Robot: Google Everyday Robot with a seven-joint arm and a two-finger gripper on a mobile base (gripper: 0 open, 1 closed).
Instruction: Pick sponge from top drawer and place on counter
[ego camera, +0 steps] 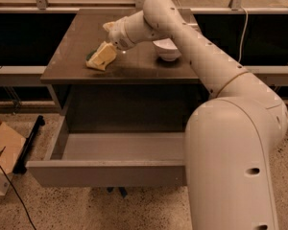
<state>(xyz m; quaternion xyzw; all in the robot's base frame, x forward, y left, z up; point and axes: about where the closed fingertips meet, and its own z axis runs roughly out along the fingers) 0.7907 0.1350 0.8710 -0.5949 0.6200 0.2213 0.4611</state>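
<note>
Much of the sponge [90,56] is hidden under the pincer [102,57], with only a dark green sliver showing at its left edge. The arm cuts off the right end of the open top drawer [105,174]. The pincer sits low over the bench [144,70], left of the white bowl [166,49], right at the sponge. Whether the sponge touches the bench is unclear.

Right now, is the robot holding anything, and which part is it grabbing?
The gripper is right at the sponge, low over the counter, at its upper right side. Whether it grips the sponge cannot be told.
</note>
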